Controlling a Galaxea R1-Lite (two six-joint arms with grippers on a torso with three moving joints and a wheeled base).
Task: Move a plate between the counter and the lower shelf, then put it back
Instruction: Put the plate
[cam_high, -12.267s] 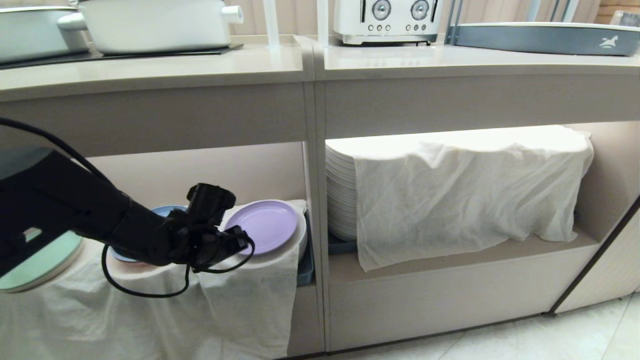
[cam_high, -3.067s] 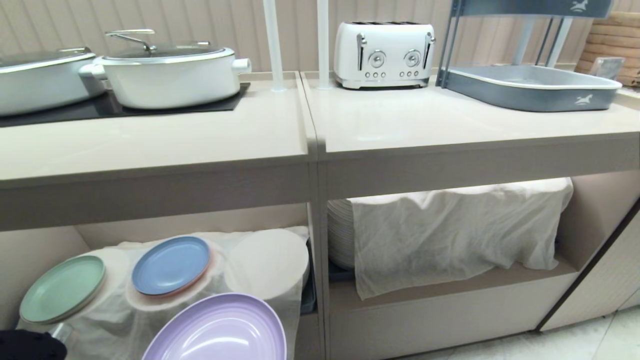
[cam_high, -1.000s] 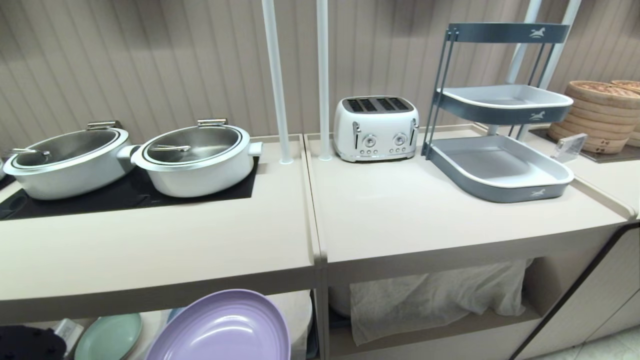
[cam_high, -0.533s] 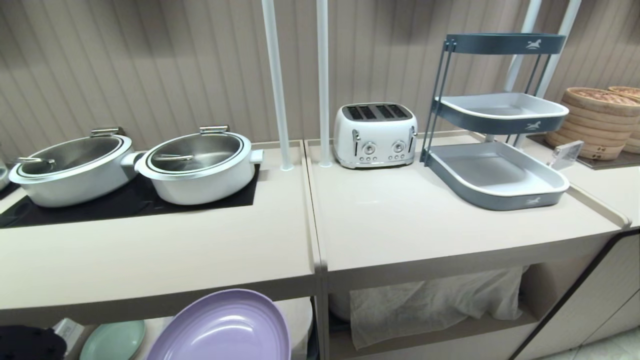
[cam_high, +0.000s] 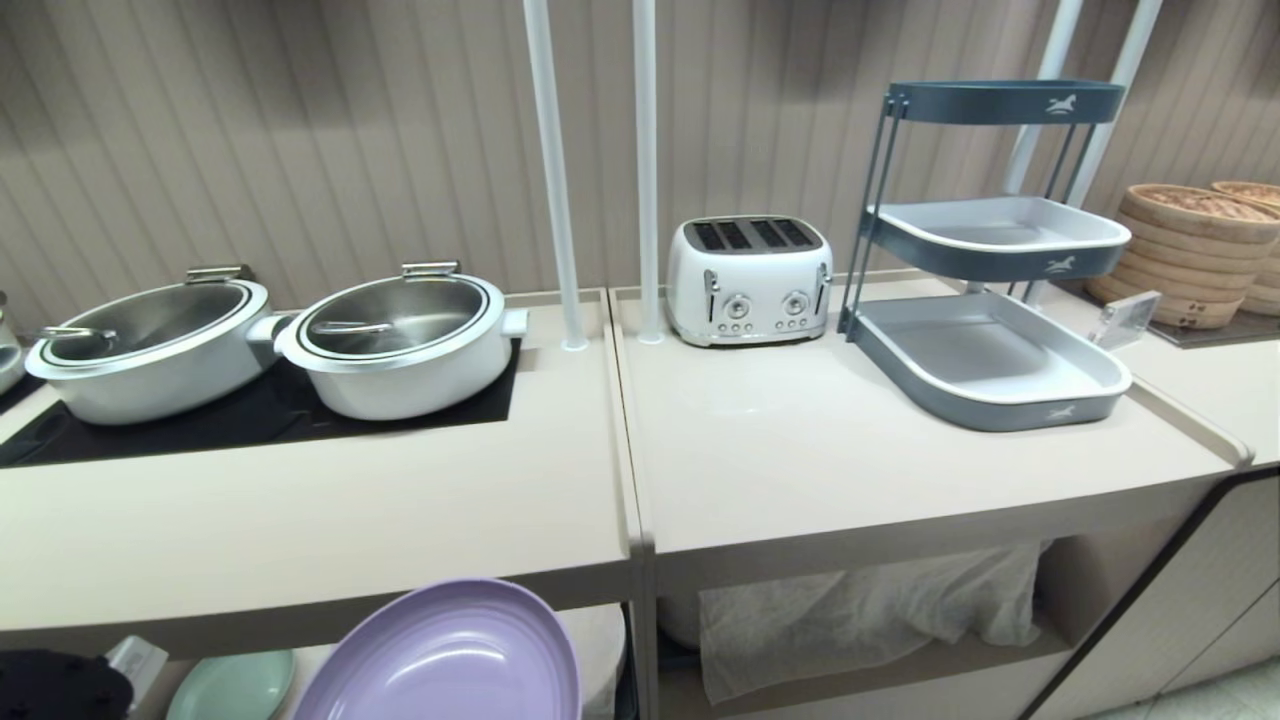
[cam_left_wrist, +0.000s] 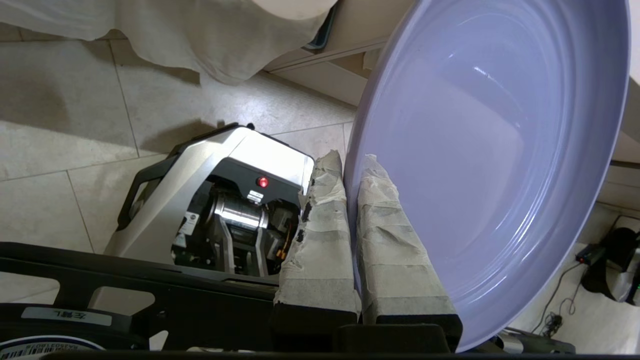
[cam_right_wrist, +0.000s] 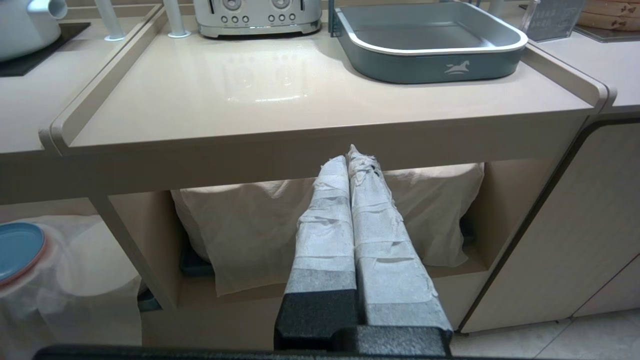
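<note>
The left gripper (cam_left_wrist: 350, 165) pinches the rim of the round lilac plastic plate (cam_high: 445, 655), held below the beige counter's (cam_high: 400, 510) front edge; right gripper (cam_right_wrist: 350, 155) closed, empty.

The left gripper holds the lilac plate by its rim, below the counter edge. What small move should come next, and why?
Probably lift a little more. The left gripper is shut on the rim of the round lilac plastic plate, which sits lower than the front edge of the beige counter, so it must clear that edge before going forward.

The plate (cam_left_wrist: 490, 150) looks like smooth, faintly glossy plastic. Rough, frayed tape wraps the left fingers (cam_left_wrist: 325, 235). The counter (cam_high: 800, 440) is smooth with a soft sheen; limp cloth (cam_high: 870, 610) hangs below.
</note>
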